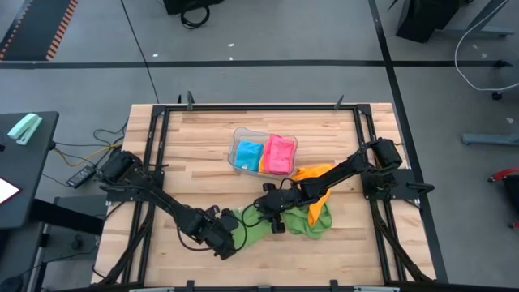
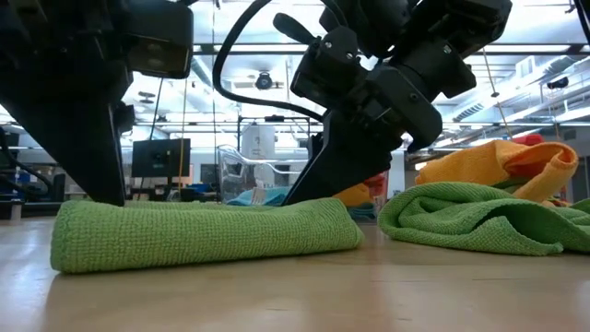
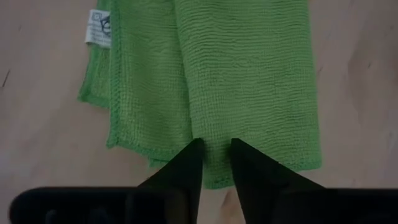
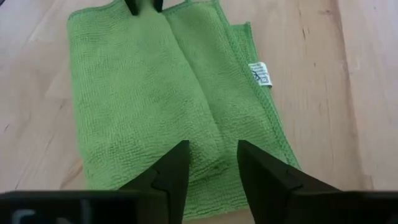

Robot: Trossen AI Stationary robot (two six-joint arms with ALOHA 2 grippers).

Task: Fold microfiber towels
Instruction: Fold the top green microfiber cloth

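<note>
- Hidden parts: in the high view the left gripper (image 1: 229, 241) and right gripper (image 1: 276, 217) cover both ends of the folded green towel (image 1: 253, 228). In the low view, the arms block most of what lies behind that towel.
- Cut off: the clear tray (image 1: 240, 135) shows only faintly in the low view, behind the arms.
- Towel count: at least six. One folded green towel, one crumpled green towel (image 1: 315, 217), one orange towel (image 1: 316, 175) partly under the right arm, and one blue towel (image 1: 248, 154) and one pink towel (image 1: 280, 154) folded side by side in the tray, with another orange one showing between them.
- Orientation: the folded green towel lies flat on the wooden table (image 1: 203, 162), near its front edge, between the two grippers. Its long axis runs from one gripper to the other. A white label (image 4: 261, 73) sticks out from one long edge.
- Left gripper: fingers stand narrowly apart over one short end of the folded towel, with cloth between the tips; a firm grasp cannot be confirmed.
- Right gripper: fingers are parted, resting on the opposite end, not clenched.
</note>
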